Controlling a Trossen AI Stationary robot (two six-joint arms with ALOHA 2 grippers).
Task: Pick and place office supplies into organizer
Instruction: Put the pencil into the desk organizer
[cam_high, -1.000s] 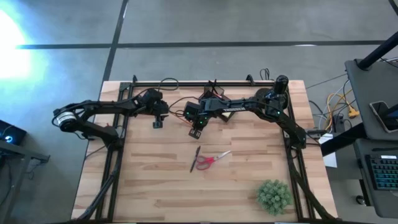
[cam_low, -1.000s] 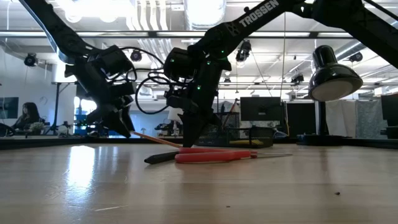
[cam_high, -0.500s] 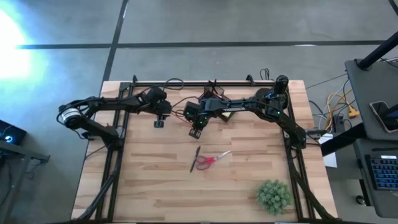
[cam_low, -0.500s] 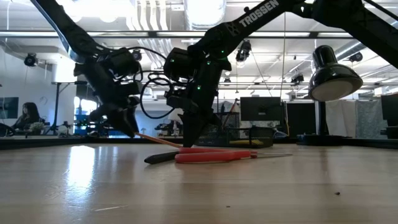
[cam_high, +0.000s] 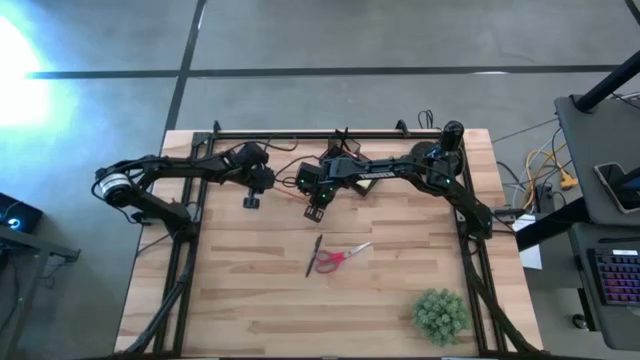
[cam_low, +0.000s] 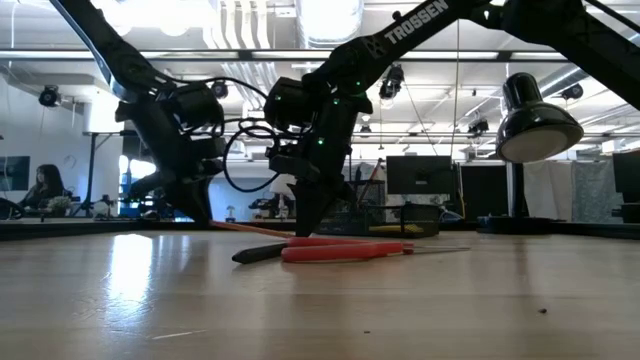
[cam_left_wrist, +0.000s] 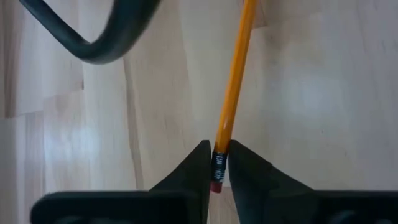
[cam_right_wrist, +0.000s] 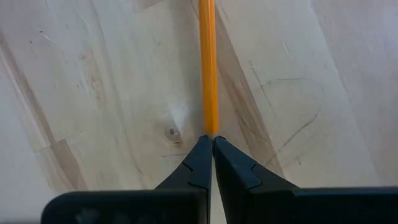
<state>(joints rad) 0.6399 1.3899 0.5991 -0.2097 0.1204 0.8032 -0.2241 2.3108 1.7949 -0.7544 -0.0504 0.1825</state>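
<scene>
Left wrist view is the clearest one here: the left gripper (cam_left_wrist: 216, 163) has its jaws pinched in on the eraser end of an orange pencil (cam_left_wrist: 233, 93), black ferrule and a bit of red eraser sitting right between the tips, and the rest of the pencil runs away from it across the pale wood of the table (cam_left_wrist: 323, 93). A loop of black cable (cam_left_wrist: 99, 34) hangs at the edge of that picture.

Right wrist view tells much the same story from the other end. The right gripper (cam_right_wrist: 212, 147) has its jaws fully together, and the pencil (cam_right_wrist: 208, 62) comes straight out from the tips. So each arm has an end of that one pencil.

From above, both grippers sit near the back middle of the table, left gripper (cam_high: 251, 201) and right gripper (cam_high: 313, 211) fairly close to each other, with the black organizer (cam_high: 342, 153) just behind them by the back rail.

The red-handled scissors (cam_high: 340, 256) lie flat mid-table with a dark pen (cam_high: 314, 254) right beside them, well in front of both sets of jaws and touched by neither. The green plant (cam_high: 440, 315) is off in the front right corner.

Low view shows the scissors (cam_low: 345, 249) and pen (cam_low: 262, 251) in the foreground, both arms reaching down behind them.
</scene>
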